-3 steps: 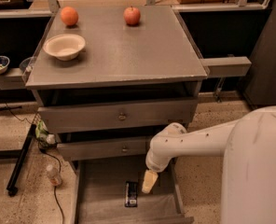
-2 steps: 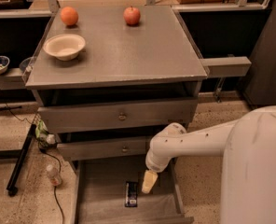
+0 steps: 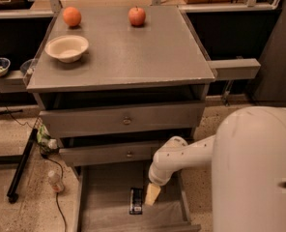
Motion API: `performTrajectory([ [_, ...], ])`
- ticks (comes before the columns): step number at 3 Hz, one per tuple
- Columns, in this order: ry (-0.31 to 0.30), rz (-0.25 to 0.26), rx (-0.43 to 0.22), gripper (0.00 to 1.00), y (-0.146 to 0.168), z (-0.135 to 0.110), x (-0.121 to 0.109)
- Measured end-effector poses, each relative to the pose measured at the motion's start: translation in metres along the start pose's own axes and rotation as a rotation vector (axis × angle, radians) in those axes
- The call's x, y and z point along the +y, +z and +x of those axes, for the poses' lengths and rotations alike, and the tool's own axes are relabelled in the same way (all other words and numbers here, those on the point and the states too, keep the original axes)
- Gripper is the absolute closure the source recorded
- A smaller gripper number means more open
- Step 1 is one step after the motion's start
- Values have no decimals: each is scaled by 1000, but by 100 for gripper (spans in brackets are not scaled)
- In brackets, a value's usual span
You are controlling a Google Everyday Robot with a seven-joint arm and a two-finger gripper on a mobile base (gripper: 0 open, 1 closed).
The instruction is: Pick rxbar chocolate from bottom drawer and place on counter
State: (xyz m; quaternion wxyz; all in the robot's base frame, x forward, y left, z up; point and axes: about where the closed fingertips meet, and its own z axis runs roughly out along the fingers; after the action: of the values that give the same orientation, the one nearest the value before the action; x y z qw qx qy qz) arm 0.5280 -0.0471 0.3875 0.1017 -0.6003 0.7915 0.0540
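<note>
Low in the frame's centre we see the small, dark-wrapped rxbar chocolate (image 3: 135, 200) lying flat in the open grey bottom drawer (image 3: 107, 190). The tan gripper (image 3: 151, 195) hangs just right of it; we cannot tell its grip. The matte grey counter (image 3: 133, 52) fills the upper frame.

The robot's broad white shell (image 3: 256, 173) filled the lower right of the view. From it the white arm (image 3: 196, 149) reached out to the left and bent at a rounded wrist joint (image 3: 166, 161) that turned downward. Below the wrist hung the gripper (image 3: 152, 194), tan-coloured, pointing down with a slight lean, low inside the open bottom drawer (image 3: 107, 207), near its middle.
</note>
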Motion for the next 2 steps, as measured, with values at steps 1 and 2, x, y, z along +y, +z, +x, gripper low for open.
performTrajectory([
  [1,-19,-39,2,0,44,-4,6],
  [2,-19,-39,2,0,44,-4,6],
])
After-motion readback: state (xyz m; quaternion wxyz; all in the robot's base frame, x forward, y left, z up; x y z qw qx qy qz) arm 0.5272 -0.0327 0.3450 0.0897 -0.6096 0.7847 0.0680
